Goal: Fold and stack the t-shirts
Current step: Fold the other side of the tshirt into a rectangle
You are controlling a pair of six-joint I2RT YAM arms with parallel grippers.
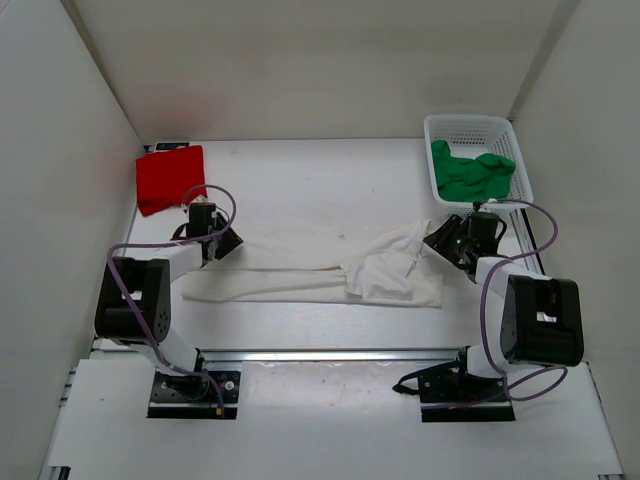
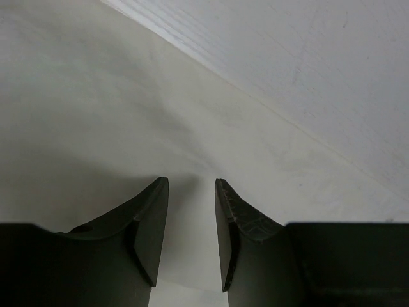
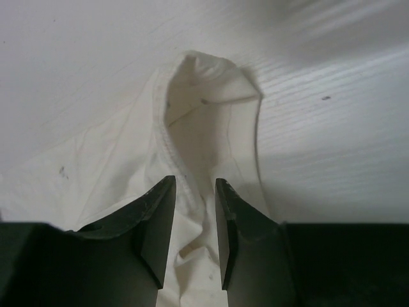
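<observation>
White soft cloth t-shirt point(image 1: 320, 270), half-folded lengthwise, spans the table centre from 9 to 3 o'clock. Left gripper point(image 1: 232, 243) and right gripper point(image 1: 436, 238) sit at its ends, jaws narrowly apart, astride the cloth (apparently not pinching it). A folded bright red cloth t-shirt point(image 1: 170, 178) lies at 10 o'clock. A green cloth t-shirt point(image 1: 472, 172) sits in the white plastic mesh basket point(image 1: 470, 125) at 2 o'clock. Likely next move: close on both ends, then fold crosswise.

Matt white cloth t-shirt point(image 1: 300, 283), plastic mesh basket point(image 1: 470, 127)
</observation>
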